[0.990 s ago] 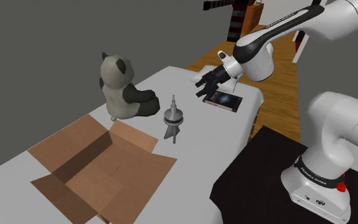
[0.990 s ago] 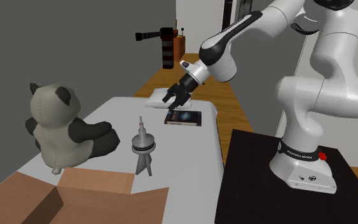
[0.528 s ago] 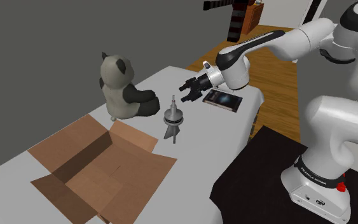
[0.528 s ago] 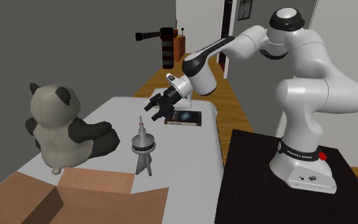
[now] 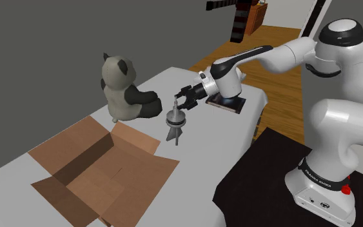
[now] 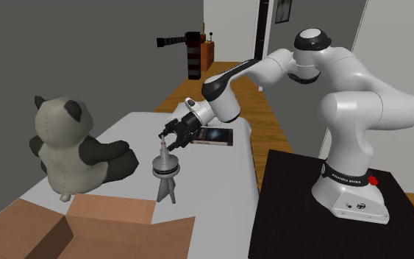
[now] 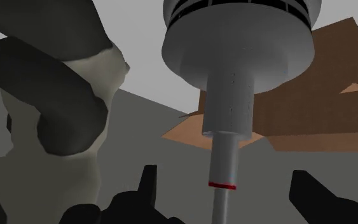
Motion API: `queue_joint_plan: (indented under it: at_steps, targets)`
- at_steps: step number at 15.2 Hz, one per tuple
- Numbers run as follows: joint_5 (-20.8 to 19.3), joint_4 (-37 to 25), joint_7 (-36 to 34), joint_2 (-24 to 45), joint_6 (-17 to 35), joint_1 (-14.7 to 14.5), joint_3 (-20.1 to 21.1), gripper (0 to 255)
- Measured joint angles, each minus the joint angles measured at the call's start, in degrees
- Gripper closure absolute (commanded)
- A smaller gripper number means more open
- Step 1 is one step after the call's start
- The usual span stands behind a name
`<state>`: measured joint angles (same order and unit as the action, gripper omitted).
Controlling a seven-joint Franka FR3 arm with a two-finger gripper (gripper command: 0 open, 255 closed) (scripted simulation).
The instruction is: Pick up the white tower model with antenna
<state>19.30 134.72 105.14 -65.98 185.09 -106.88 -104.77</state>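
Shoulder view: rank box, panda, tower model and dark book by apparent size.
1. cardboard box, clearly largest.
2. panda plush.
3 or 4. tower model and dark book: about alike; the arm hides part of the book, so unranked.

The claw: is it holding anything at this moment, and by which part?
Nothing is held. The claw is open; its fingers stand apart on either side of the antenna of the tower model, without touching it.

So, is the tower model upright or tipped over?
Upright: the tower model stands on its legs on the table, antenna pointing up.
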Motion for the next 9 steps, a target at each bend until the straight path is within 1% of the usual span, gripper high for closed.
queue_joint_plan:
  at_steps: [2,3,9]
  targets:
    - [-0.5,-0.1,0.8,-1.2,0.5,-0.3,-0.9,0]
    - [-0.6,-0.4,1.0,-1.5,0.6,-0.6,-1.1,255]
    - [-0.7,-0.5,1.1,-1.8,0.7,-0.8,-1.3,255]
